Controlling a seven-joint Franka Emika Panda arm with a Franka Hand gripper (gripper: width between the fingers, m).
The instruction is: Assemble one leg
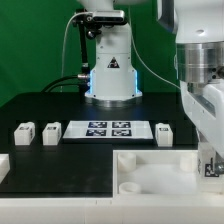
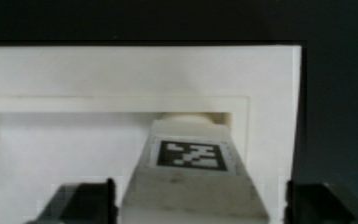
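Gripper (image 2: 188, 205) partly open, fingers closed on both sides of one leg (image 2: 192, 165), holding it. Leg standing in a corner of the large white tray part (image 1: 150, 172), tag facing the wrist camera. Three more legs (image 1: 23, 133) (image 1: 51, 132) (image 1: 165, 132) flanking one marker board (image 1: 108, 130) on black table (image 1: 60, 165).

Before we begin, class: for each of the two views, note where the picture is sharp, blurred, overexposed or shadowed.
Exterior view: the marker board and black table are fairly sharp; the near arm is washed out and soft. Wrist view: blurred throughout; the leg shows a smeared tag, the white tray part looks flat and glaring, and the jaws are dark, soft shapes at the picture's edge.
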